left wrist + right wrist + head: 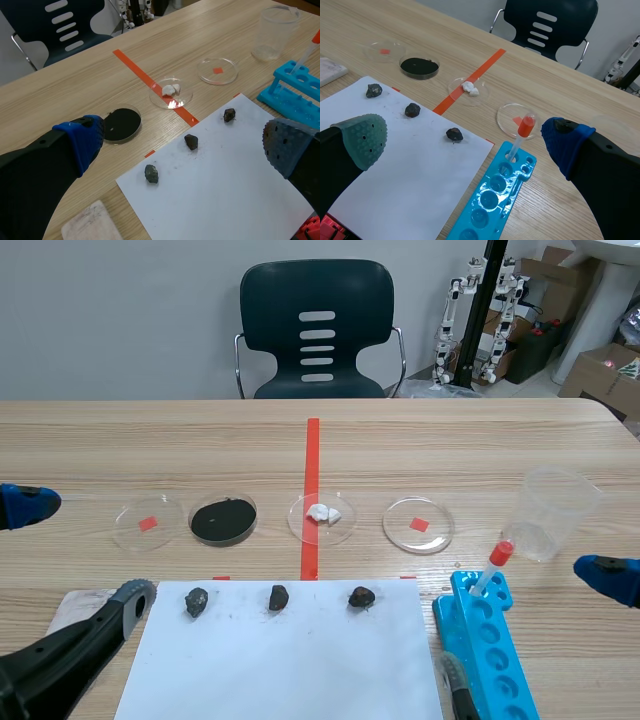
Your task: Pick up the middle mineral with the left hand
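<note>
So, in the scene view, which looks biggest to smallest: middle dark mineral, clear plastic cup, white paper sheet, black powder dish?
1. white paper sheet
2. clear plastic cup
3. round dish of black powder
4. middle dark mineral

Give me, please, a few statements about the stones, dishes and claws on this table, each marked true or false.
1. The middle stone lies on the white paper. True.
2. The left claw is shut on it. False: the claw is open and apart from the stone.
3. White lumps sit in a clear dish. True.
4. The blue rack holds no tube. False: one red-capped tube stands in it.
5. The clear cup lies on its side. False: it stands upright.
</note>
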You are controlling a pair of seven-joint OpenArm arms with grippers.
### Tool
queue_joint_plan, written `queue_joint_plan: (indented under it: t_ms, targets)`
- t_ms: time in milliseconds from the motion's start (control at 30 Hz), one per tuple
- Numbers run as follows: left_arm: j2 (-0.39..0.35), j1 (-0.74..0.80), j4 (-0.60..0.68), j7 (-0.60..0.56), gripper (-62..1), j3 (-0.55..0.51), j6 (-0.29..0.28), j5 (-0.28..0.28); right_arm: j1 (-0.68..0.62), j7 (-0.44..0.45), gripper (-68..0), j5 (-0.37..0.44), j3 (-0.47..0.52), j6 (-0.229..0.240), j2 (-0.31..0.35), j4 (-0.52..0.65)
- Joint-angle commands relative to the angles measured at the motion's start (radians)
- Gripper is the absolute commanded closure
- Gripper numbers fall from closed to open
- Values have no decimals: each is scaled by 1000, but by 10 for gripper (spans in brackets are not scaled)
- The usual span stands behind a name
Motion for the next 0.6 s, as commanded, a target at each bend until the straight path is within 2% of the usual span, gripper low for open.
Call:
queue_joint_plan:
  t_ms: [0,367,567]
  targets:
    - [3,3,16,-16,-623,2,-1,-10,3,13,-655,8,6,-4,0,19]
    - [2,-8,16,-15,-623,8,-1,-10,3,13,-655,8,6,-4,0,19]
    - [3,-48,17,78,-623,14,-2,-13,3,13,-655,8,6,-4,0,19]
